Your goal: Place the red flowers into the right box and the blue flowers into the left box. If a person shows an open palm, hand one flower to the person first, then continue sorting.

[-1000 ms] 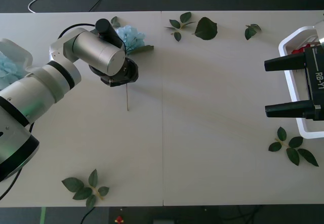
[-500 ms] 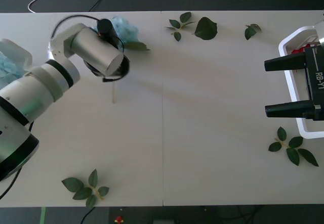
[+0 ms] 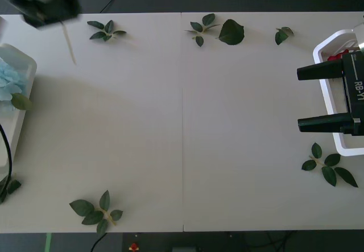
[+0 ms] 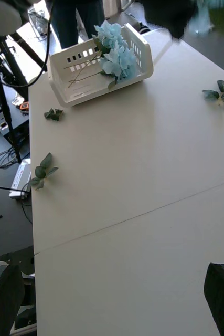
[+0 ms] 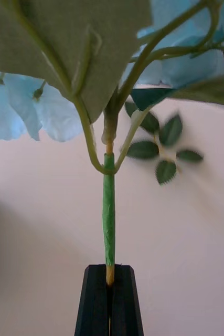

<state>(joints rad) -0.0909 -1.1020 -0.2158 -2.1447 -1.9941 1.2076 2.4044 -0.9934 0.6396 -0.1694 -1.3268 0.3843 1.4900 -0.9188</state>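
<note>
Left gripper [image 5: 110, 294] at the table's [image 3: 182, 127] ten o'clock, clamped on a blue flower's [image 5: 108, 210] stem; right gripper [image 3: 318, 98] at three o'clock, fingers apart.

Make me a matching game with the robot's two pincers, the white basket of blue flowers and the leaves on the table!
Things:
1. Left black pincer
2. Right black pincer
3. Left white slotted plastic basket
4. Loose green leaf sprig

States:
A. Lying on the white table near its front edge
B. Open, hanging over the white basket on the right
C. Holding pale blue hydrangea heads
D. Shut on the thin green stem of a pale blue hydrangea

Pairs: 1-D, 2-B, 3-C, 4-A
</note>
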